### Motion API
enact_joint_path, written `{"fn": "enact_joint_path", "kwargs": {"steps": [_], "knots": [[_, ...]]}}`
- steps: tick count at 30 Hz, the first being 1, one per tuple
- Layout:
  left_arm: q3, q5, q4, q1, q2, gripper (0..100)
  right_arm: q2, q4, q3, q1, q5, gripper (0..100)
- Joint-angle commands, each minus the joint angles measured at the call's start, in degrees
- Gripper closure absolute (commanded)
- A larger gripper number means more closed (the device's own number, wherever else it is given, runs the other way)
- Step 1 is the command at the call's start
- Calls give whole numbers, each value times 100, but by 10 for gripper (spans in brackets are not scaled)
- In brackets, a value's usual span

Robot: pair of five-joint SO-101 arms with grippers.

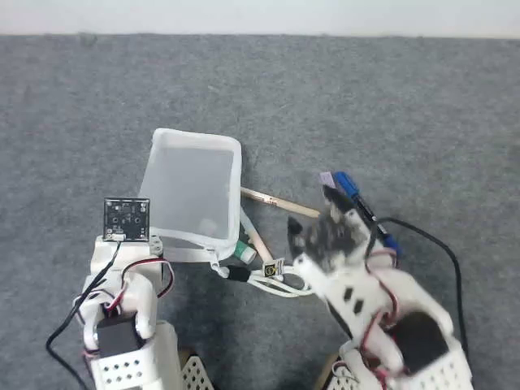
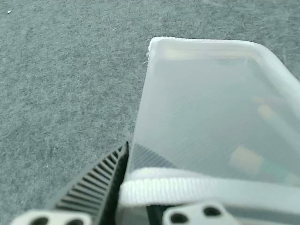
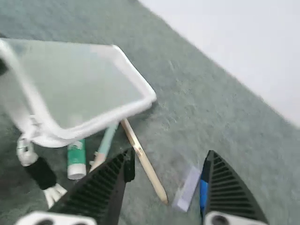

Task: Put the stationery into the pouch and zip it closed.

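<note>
The white mesh pouch [image 1: 195, 188] lies on the grey carpet, its mouth toward the arms. My left gripper [image 1: 159, 241] is shut on the pouch's white zipper band [image 2: 187, 187], with the ribbed black finger [image 2: 101, 180] under the mesh. My right gripper [image 1: 315, 215] hovers open above the loose stationery. Between its fingers [image 3: 105, 185] I see a wooden pencil [image 3: 143, 164], a small clear eraser-like piece [image 3: 186, 188] and a blue pen [image 3: 203, 185] beside the far finger. A green glue stick [image 3: 75, 160] and a teal pen [image 3: 106, 143] lie at the pouch's mouth.
A white cord with a black end [image 1: 258, 279] lies in loops between the two arms, close to the pouch's mouth. Grey carpet [image 1: 382, 106] stretches open beyond the pouch, up to a pale wall [image 1: 260, 15] at the back.
</note>
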Motion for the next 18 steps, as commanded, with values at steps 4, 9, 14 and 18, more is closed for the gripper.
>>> {"fn": "enact_joint_path", "kwargs": {"steps": [4,9,14,18], "knots": [[-338,-18,18,-9,0,990,2114,-488,-870,892,-220,775],[-338,-18,18,-9,0,990,3301,-760,-1248,1437,-193,818],[-338,-18,18,-9,0,989,4497,-769,-1697,1789,141,818],[-330,-18,18,-9,0,989,5402,-875,-2004,1956,290,821]]}}
